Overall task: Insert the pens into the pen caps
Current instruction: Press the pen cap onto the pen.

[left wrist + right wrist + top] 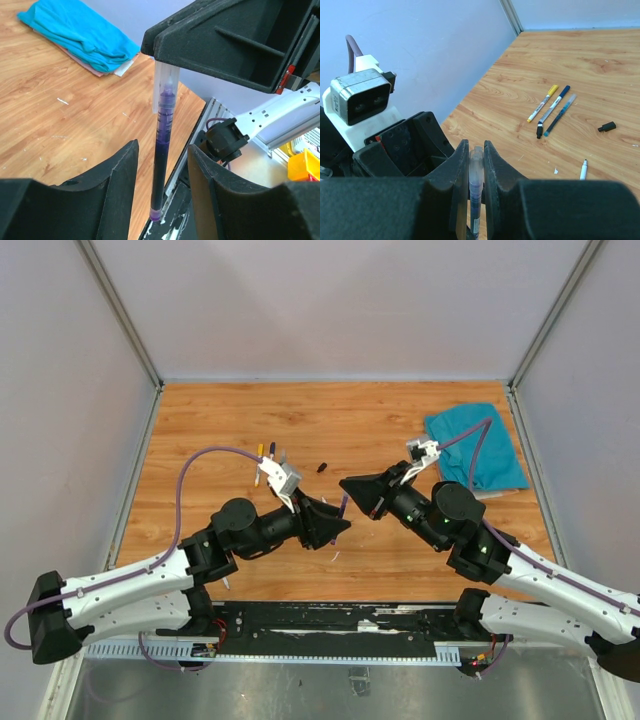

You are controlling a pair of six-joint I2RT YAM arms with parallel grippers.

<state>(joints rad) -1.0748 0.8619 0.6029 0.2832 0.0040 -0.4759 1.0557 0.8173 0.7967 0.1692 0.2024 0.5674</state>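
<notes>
Progress is judged to stand at roughly one pen capped, with the rest untouched. A purple pen (160, 170) is held upright above the desk (580, 60), between the two arms. Its upper end is sheathed in a clear cap (162, 82), which appears to be seated over the tip, though how fully cannot be told. The right hand (475, 150) is clamped on that capped end, its fingers pressed together against the clear plastic. The left hand (161, 150) is spread apart, one finger on each side of the purple barrel, with a gap visible on both sides, so nothing is gripped by it.

Further back on the desk, three pens are seen lying close together: a yellow-ended pen (542, 103), a dark blue pen (553, 111) and a teal pen (560, 115). Whether these are capped cannot be made out. A loose black cap (606, 127) lies apart from them, and a small white pen (583, 170) lies nearer the arms, uncapped as far as can be seen. A folded teal cloth (80, 32) is left at the far right. At least the black cap is judged to remain unmatched.
</notes>
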